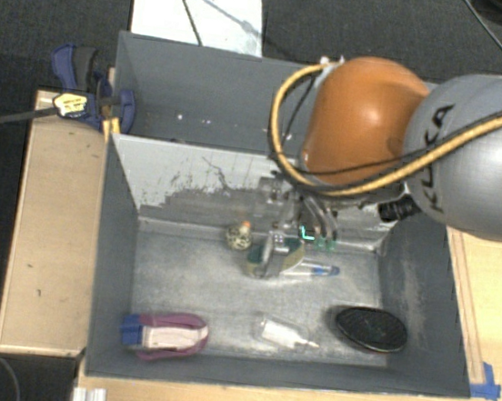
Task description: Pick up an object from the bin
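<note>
My gripper (pixel 275 244) hangs low over the middle of the bin, near the back wall, under the arm's orange cover. Right below it lies a small olive-green piece (pixel 256 263). A clear tube with a blue tip (pixel 312 269) lies just to the gripper's right, touching or overlapping the green piece. A small round pale thing (pixel 239 233) sits a little to the gripper's left on the bin floor. Whether anything is held is hidden by the gripper's own body.
A black disc (pixel 370 330) lies at the front right. A small clear tube with a white cap (pixel 285 334) rests near the front middle. A purple, white and blue object (pixel 164 333) lies in the front left corner.
</note>
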